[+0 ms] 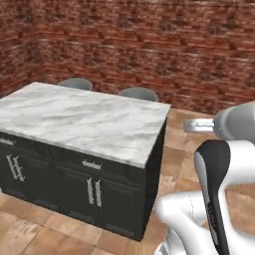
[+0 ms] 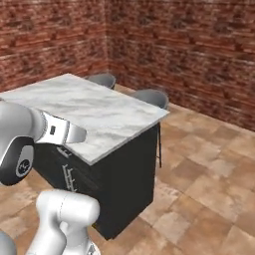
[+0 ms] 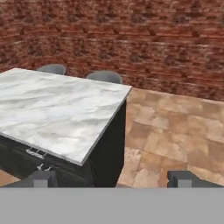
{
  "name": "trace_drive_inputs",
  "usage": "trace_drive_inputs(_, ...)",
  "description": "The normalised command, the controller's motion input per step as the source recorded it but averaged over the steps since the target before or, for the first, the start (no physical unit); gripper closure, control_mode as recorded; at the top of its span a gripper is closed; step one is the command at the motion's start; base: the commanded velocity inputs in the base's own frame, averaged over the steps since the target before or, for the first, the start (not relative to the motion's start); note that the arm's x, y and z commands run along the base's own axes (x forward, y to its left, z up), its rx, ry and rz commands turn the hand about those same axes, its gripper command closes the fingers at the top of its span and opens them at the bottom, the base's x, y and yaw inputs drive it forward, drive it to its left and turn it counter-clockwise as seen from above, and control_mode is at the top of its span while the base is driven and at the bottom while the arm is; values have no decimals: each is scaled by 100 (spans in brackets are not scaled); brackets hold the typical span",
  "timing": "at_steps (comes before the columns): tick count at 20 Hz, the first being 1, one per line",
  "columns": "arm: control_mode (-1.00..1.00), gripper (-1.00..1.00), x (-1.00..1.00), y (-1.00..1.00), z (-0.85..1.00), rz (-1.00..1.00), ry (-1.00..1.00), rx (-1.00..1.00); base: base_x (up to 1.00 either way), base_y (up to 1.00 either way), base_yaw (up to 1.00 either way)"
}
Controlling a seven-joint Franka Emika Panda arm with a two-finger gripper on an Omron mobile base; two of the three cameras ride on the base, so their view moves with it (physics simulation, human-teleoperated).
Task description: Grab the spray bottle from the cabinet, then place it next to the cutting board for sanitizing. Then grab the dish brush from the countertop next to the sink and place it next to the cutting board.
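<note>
A white marble countertop (image 1: 84, 119) (image 2: 94, 112) (image 3: 57, 113) with grey veins tops a black kitchen island, and nothing lies on it. My gripper (image 3: 112, 180) is open, its two dark fingertips (image 3: 41, 178) wide apart with nothing between them. It hovers in the air off the island's near corner and looks across the slab. The hand (image 2: 62, 132) (image 1: 199, 125) sticks out from the grey wrist. The spray bottle, cabinet, cutting board, dish brush and sink are out of view.
Two grey stools (image 1: 138, 93) (image 1: 75, 83) stand behind the island against a red brick wall (image 1: 149, 45). The island's black fronts carry silver handles (image 1: 93, 191). Brown tiled floor (image 2: 199, 169) lies open to the island's right.
</note>
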Motion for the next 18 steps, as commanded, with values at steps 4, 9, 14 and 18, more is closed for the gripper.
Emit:
trace_drive_inputs(4,100,-100,0,0,0,0,0,0,0,0,100)
trace_drive_inputs(9,100,-100,0,0,0,0,0,0,0,0,100)
trace_drive_inputs(14,100,-100,0,0,0,0,0,0,13,0,98)
trace_drive_inputs(18,100,-100,0,0,0,0,0,0,19,18,91)
